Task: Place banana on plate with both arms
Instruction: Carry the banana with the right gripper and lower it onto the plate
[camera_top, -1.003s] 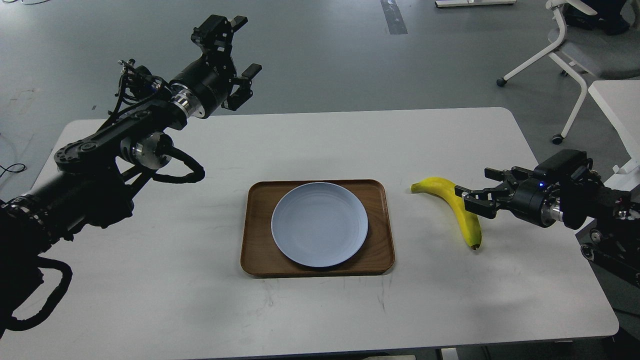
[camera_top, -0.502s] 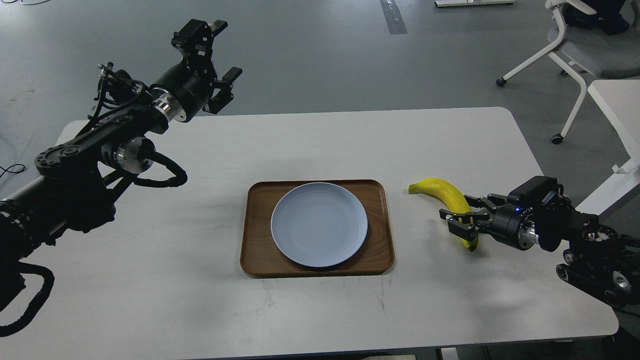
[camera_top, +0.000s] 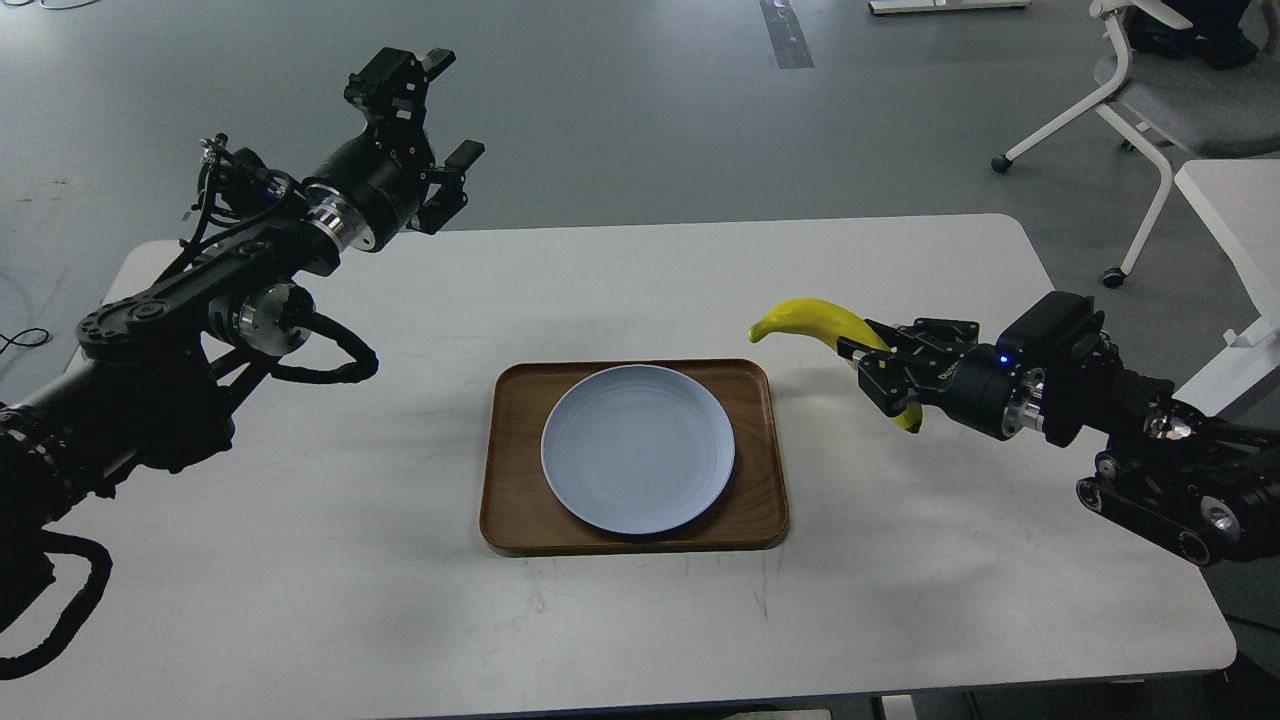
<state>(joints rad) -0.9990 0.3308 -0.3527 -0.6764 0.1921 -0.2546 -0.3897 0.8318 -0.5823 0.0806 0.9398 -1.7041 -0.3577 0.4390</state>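
Note:
The yellow banana (camera_top: 812, 319) is off the table, held in the air just right of the tray. My right gripper (camera_top: 878, 372) is shut on the banana's lower half, and its dark tip pokes out below the fingers. The pale blue-grey plate (camera_top: 638, 447) lies empty on the brown wooden tray (camera_top: 515, 510) in the middle of the table. My left gripper (camera_top: 432, 130) is open and empty, raised high over the table's far left edge, far from the plate.
The white table (camera_top: 400, 620) has its edges at front and right. A white rolling chair (camera_top: 1150, 110) and part of another white table (camera_top: 1235, 205) stand at the far right on the grey floor.
My right gripper closed on the banana and lifted it up and to the left, toward the tray. My left arm drew back to the left and then held still.

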